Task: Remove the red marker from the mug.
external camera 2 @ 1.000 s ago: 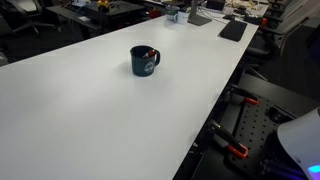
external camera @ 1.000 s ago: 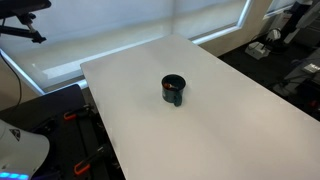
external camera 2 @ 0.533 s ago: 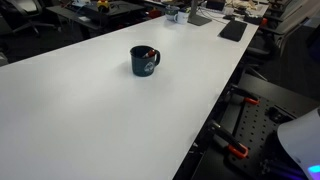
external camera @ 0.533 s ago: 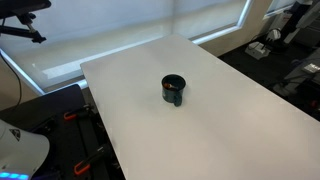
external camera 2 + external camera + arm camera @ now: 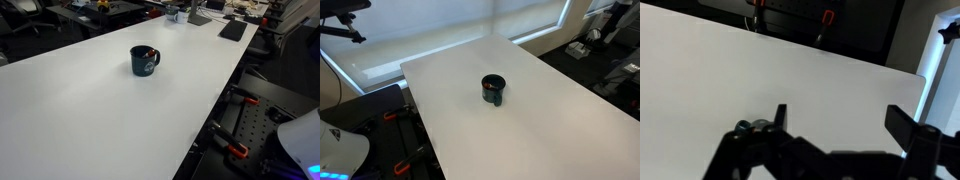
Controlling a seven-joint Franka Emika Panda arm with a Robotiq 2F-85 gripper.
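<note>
- The pincer (image 5: 840, 128) comes in from the bottom of the wrist view. It is black.
- Its two fingers (image 5: 780, 116) stand wide apart, so the pincer is open. Nothing is between them.
- The pincer hangs above the white counter (image 5: 720, 70). The wrist camera looks along the counter at a slant, toward one edge of it.
- Past that edge the wrist view is dark, with two small red handles (image 5: 825, 15) near the top.
- The arm's white base can be made out in a lower corner of either exterior view.
- The mug (image 5: 494, 90) (image 5: 144, 61) stands upright on the counter (image 5: 550, 130) (image 5: 80, 120). It is dark, and it stands alone near the middle in both exterior views.
- The red marker (image 5: 150, 52) is inside the mug. Only a small red bit of it shows at the mug's open top in an exterior view, leaning on the rim.
- The mug has a small pale mark on its side in an exterior view. It is too small to read.
- No other words or names on anything can be read.
- Black stands with orange parts (image 5: 237, 97) sit just beside the counter's edge. Desks and chairs stand farther back in the room.
</note>
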